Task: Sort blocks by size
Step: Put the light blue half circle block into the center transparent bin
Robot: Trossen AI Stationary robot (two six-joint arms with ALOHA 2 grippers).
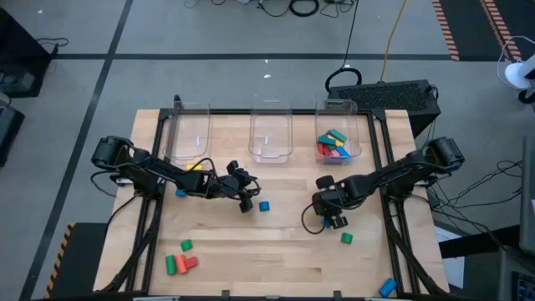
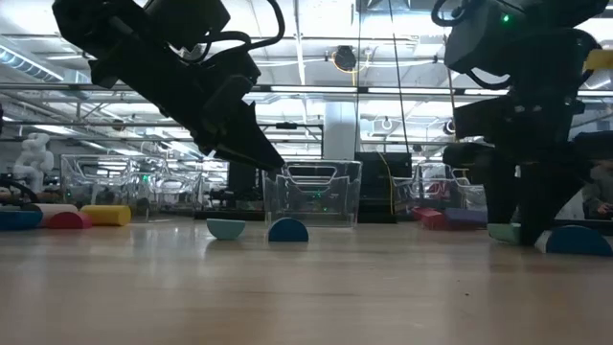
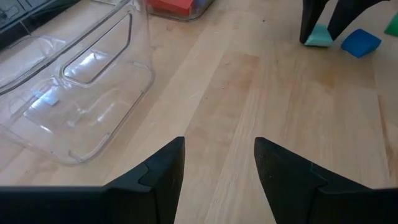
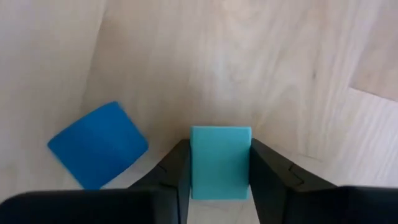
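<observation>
My right gripper (image 1: 334, 219) stands at the table's right middle, shut on a small teal block (image 4: 220, 162). A blue block (image 4: 98, 144) lies on the wood right beside it. My left gripper (image 1: 245, 201) is open and empty, a little above the wood near the table's centre, in front of the middle clear bin (image 1: 270, 135); its fingers (image 3: 163, 177) stand apart over bare wood. The right bin (image 1: 337, 140) holds several coloured blocks. Loose blocks lie about: a blue one (image 1: 264, 206), a green one (image 1: 346, 238), and green and red ones (image 1: 177, 264). My right gripper pinches the teal block by two opposite sides (image 4: 194, 167) between its two fingers. The fingers come from above, pointing down. The block stands with its underside at the table (image 3: 319, 37); I cannot tell whether it is lifted clear.
Three clear bins stand in a row at the far edge; the left bin (image 1: 188, 134) and middle bin hold no blocks. A yellow block (image 1: 196, 165) and a blue one (image 1: 180, 193) lie under the left arm. A blue block (image 1: 386, 287) lies at the near right corner.
</observation>
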